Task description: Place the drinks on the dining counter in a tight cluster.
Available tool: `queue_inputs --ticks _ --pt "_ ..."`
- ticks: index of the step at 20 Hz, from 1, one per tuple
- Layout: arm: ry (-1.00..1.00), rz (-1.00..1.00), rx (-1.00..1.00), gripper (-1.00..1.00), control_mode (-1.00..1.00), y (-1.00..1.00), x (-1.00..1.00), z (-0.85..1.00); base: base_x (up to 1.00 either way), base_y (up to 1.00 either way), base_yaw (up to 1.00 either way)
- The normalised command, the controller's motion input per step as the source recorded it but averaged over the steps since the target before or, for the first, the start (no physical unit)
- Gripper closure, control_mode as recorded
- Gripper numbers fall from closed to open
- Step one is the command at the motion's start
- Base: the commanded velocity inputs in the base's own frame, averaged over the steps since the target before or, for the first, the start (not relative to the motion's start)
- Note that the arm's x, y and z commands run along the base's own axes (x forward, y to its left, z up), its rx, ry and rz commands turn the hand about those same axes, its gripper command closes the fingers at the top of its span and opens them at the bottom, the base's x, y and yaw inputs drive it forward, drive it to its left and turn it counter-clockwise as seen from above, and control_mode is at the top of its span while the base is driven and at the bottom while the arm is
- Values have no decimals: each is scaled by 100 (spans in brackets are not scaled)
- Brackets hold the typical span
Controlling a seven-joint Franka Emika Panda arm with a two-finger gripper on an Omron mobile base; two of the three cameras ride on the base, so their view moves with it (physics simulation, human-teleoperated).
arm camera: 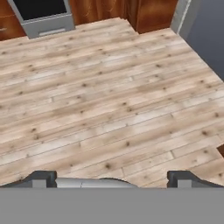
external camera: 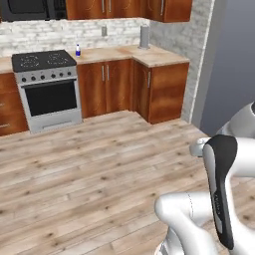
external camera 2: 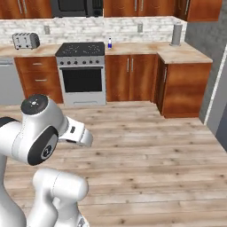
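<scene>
The clear bottle (external camera: 77,51) with blue label and blue cap stands upright on the pale stone counter (external camera: 119,53) just beside the steel stove (external camera: 47,89), against the whitewashed brick wall. The hand (arm camera: 112,177) hangs released, its two dark fingertips (arm camera: 41,178) spread wide and empty over knotty, pale wood-plank floor (arm camera: 109,100).

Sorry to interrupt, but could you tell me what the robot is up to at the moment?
Nothing is being handled yet. The arm is tucked in over the wooden floor, and its gripper is open and empty, pointing down at the planks. Across the room, a small clear bottle with a blue label stands on the kitchen worktop just right of the stove. The robot stands well short of it.
</scene>
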Motion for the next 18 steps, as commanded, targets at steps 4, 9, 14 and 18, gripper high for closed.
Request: queue_inputs --ticks 4,9,14,18 --pt "0 0 0 -100 100 0 0 0 100 39 -20" --pt "0 0 0 -100 100 0 0 0 100 45 -12" --pt "0 0 0 -100 100 0 0 0 100 48 -2" --pt "0 0 0 -100 100 0 0 0 100 5 -2"
